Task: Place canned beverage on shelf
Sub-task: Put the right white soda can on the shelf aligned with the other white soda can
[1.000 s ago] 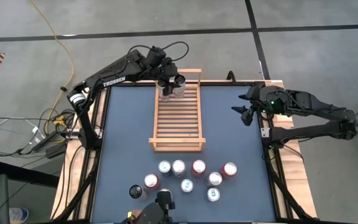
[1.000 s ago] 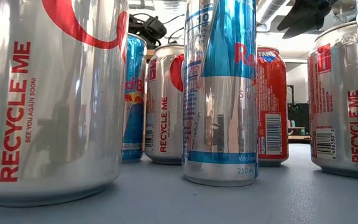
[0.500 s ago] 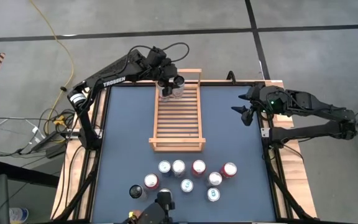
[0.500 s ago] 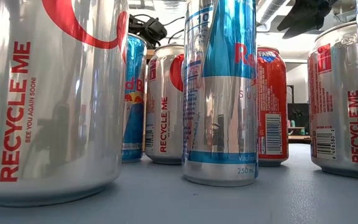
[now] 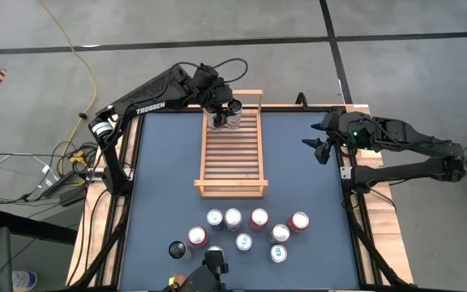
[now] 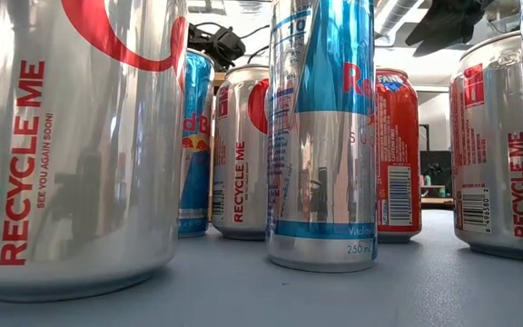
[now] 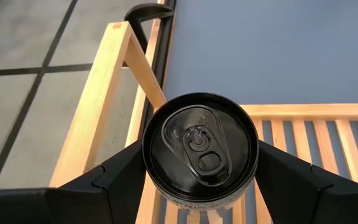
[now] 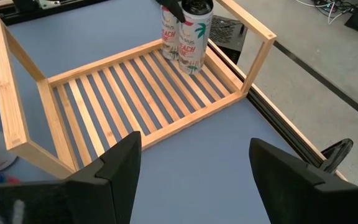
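Two cans (image 8: 187, 34) are seen on the shelf (image 5: 231, 154); one is clamped by the left end effector (image 5: 223, 107), while the right end effector (image 5: 321, 144) is kept wide apart.

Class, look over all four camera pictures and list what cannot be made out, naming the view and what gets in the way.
- Shelf: hidden in the low view by the front cans.
- Second can on the shelf: right wrist view, half covered by the held can and left claw.
- Held can's label: left wrist view shows only its top.
- Right claw: its tips are too small in the high view.
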Tool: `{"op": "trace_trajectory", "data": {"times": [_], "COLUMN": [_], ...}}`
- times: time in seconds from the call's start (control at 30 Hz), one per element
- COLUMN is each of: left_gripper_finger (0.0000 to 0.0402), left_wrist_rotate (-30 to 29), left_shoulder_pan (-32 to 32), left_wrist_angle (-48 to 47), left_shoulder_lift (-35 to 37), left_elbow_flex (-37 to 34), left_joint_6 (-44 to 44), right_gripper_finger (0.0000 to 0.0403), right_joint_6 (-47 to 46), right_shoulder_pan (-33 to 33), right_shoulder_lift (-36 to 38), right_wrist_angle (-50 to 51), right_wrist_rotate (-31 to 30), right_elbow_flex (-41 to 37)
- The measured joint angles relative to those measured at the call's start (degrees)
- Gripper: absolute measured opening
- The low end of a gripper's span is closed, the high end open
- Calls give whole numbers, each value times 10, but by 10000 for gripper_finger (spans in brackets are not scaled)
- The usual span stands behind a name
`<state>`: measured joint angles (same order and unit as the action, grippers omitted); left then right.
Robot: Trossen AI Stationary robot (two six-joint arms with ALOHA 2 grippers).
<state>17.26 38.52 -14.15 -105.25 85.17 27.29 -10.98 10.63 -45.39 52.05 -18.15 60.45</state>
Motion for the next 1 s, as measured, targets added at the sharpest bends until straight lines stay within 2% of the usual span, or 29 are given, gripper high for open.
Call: {"op": "trace_trajectory", "data": {"times": [0.3,0.47,0.73,1.0], "left_gripper_finger": [249,249,249,249], "left_wrist_rotate": [2,32,45,45], "left_shoulder_pan": [1,3,10,10], "left_wrist_angle": [1,0,-3,1], "left_shoulder_lift": [0,0,0,0], "left_elbow_flex": [0,0,0,0], "left_joint_6": [-3,-9,-9,-1], "right_gripper_finger": [271,271,271,271], "right_joint_6": [-1,-1,-1,-1], "right_shoulder_pan": [0,0,0,0], "right_shoulder_lift": [0,0,0,0], "right_wrist_angle": [2,2,2,2], "right_wrist_rotate": [0,0,0,0], "right_elbow_flex": [0,0,0,0]}}
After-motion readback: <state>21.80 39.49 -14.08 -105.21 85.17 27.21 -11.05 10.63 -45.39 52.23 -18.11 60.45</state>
